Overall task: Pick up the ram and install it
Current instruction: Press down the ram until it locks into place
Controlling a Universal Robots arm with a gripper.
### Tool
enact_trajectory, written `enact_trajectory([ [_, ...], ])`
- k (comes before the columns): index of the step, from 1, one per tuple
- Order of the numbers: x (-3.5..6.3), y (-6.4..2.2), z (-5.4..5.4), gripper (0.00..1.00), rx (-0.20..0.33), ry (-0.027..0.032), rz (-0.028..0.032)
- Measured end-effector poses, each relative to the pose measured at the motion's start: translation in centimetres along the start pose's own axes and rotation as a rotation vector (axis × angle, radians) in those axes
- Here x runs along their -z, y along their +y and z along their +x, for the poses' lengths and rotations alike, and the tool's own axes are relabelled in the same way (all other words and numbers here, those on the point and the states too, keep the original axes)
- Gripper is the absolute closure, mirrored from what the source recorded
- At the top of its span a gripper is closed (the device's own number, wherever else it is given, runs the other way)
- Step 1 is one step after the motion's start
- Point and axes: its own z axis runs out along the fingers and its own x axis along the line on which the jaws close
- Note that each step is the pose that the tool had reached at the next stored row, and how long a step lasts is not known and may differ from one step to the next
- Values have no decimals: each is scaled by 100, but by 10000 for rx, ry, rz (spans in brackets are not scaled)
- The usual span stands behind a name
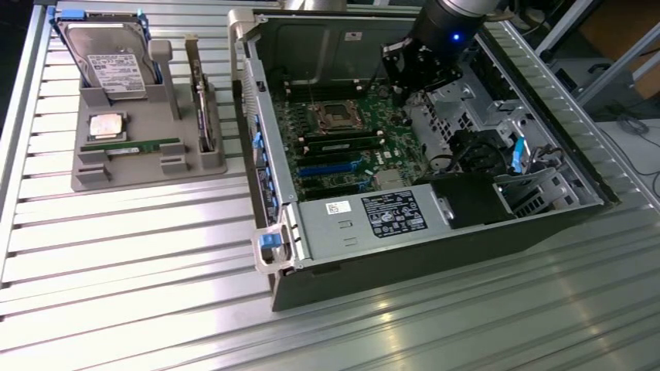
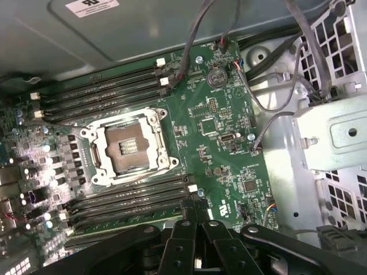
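Observation:
The ram (image 1: pixel 132 144), a thin green stick with a white label, lies in a slot of the grey tray (image 1: pixel 103 179) on the exterior view's left, far from the arm. My gripper (image 1: pixel 410 86) hangs inside the open computer case, over the green motherboard (image 1: pixel 356 158). In the wrist view the gripper (image 2: pixel 193 211) is shut, its black fingers pressed together with nothing visible between them. It hovers just over the end of a bank of dark memory slots (image 2: pixel 129 197) beside the empty CPU socket (image 2: pixel 127 146). A second bank of slots (image 2: pixel 97 94) lies on the socket's other side.
The tray also holds a hard drive (image 1: pixel 108 58), a silver CPU chip (image 1: pixel 107 124) and a card with a metal bracket (image 1: pixel 203 108). The case walls, the power supply (image 1: pixel 372 216) and loose cables (image 2: pixel 275 86) crowd the motherboard. The slatted metal table (image 1: pixel 124 263) stretches in front.

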Motion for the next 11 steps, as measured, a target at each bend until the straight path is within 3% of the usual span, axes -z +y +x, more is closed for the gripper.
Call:
enact_trajectory([
  [11,-11,0,-1,89,-1455,-29,-93],
])
